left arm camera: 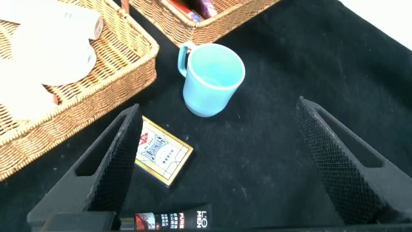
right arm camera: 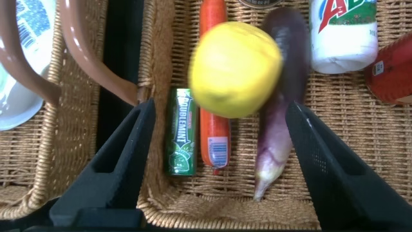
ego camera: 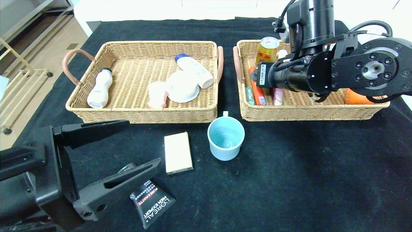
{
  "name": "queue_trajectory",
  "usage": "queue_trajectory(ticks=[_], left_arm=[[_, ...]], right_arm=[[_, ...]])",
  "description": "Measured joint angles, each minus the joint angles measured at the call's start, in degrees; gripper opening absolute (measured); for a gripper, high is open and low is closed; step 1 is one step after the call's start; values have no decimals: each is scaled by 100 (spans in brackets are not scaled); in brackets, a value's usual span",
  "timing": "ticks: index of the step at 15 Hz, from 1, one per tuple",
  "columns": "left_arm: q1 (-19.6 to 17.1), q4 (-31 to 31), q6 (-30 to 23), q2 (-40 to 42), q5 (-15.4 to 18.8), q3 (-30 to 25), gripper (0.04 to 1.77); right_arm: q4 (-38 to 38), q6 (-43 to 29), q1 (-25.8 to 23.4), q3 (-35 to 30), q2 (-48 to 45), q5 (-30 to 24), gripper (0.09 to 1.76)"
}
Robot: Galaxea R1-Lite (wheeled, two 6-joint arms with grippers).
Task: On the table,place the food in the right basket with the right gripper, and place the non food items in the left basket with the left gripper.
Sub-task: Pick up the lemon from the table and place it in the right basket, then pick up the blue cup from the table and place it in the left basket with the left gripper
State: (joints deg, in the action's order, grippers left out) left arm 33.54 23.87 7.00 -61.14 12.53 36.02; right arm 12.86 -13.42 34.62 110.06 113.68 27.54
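Three cameras: head from above, two on wrists.
Head view looks down over whole table (ego camera: 289, 167); left wrist sees closely the cup (left arm camera: 212, 77), right wrist the right basket (right arm camera: 161, 193), both shared with head view.

In the head view we saw the right arm (ego camera: 325, 71) cover most of the right basket (ego camera: 309, 111); its tool was hidden behind the arm. An orange item (ego camera: 354, 97) at that basket's lower right showed only partly. The black tube (ego camera: 154, 203) at lower left lay partly under the left tool (ego camera: 106, 161). In the right wrist view, a yellow round fruit (right arm camera: 236, 69) was blurred.
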Motion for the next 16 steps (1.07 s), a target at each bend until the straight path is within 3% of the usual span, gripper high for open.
queue_trajectory(ticks=[4, 7, 11, 14, 16], left_arm=[[-2, -4, -2, -2, 2, 2, 172], [-5, -20, -6, 0, -2, 9, 172], [-5, -33, -2, -11, -85, 16, 172], [23, -91, 107, -16, -367, 24, 172], [44, -102, 124, -24, -440, 24, 172]], right_arm=[[9, 2, 77, -217, -218, -9, 156], [-105, 6, 206, -896, -666, -189, 161], [-1240, 422, 284, -2649, -1508, -1046, 165], [-2647, 894, 182, -4262, -2198, -1936, 167], [-3113, 1276, 29, -5121, -2620, -2611, 168]])
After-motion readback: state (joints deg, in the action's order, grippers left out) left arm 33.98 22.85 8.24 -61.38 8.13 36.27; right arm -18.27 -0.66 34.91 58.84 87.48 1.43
